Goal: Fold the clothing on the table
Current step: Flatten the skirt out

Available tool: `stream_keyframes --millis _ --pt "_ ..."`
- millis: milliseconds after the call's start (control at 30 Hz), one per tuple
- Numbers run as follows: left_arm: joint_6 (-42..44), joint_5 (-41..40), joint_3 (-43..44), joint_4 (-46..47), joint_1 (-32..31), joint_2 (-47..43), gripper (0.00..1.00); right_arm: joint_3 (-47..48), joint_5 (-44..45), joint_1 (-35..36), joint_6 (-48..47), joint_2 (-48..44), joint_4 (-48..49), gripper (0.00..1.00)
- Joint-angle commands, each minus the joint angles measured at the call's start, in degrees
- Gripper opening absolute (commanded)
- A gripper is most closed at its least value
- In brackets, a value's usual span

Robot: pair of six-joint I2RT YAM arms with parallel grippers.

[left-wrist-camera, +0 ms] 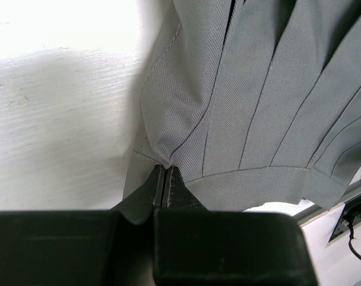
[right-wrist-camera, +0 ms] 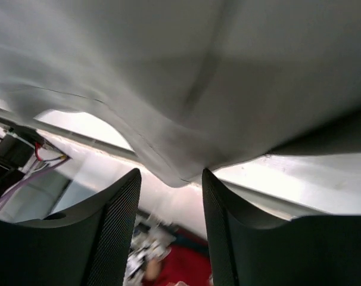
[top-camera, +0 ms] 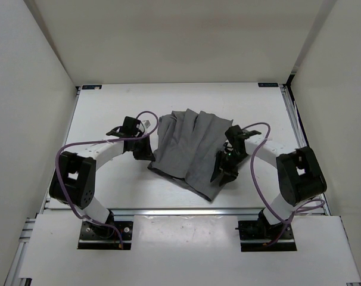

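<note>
On the table (top-camera: pixel 109 119), left fingers (left-wrist-camera: pixel 179 195) pinch clothing (left-wrist-camera: pixel 258 107); right fingers (right-wrist-camera: pixel 118 220) parted.

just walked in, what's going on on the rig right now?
Two arms are working on the grey pleated clothing, which lies rumpled in the middle of the table. The left gripper is shut on the garment's left edge. The right gripper is at the opposite edge with its jaws apart, gripping nothing; the fabric's edge sits just at its fingertips. It isn't neatly folded yet.
</note>
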Motion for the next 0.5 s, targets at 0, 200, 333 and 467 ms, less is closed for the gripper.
stream_keyframes --millis 0,200,333,467 --pt "1.08 0.3 -0.81 0.13 0.44 0.18 0.0 -3.97 -5.18 1.08 6.13 -3.25 5.08 0.51" --pt "1.43 0.48 -0.9 -0.3 1.23 0.71 0.0 -7.41 -6.33 3.18 9.22 -0.89 7.12 0.51" --pt "1.26 0.83 -1.42 -0.39 1.23 0.89 0.0 -9.25 -6.33 4.42 9.04 1.49 5.88 0.44" --pt "1.43 0.31 -2.91 -0.21 1.41 0.54 0.0 -12.06 -4.23 2.4 8.07 3.33 6.23 0.28"
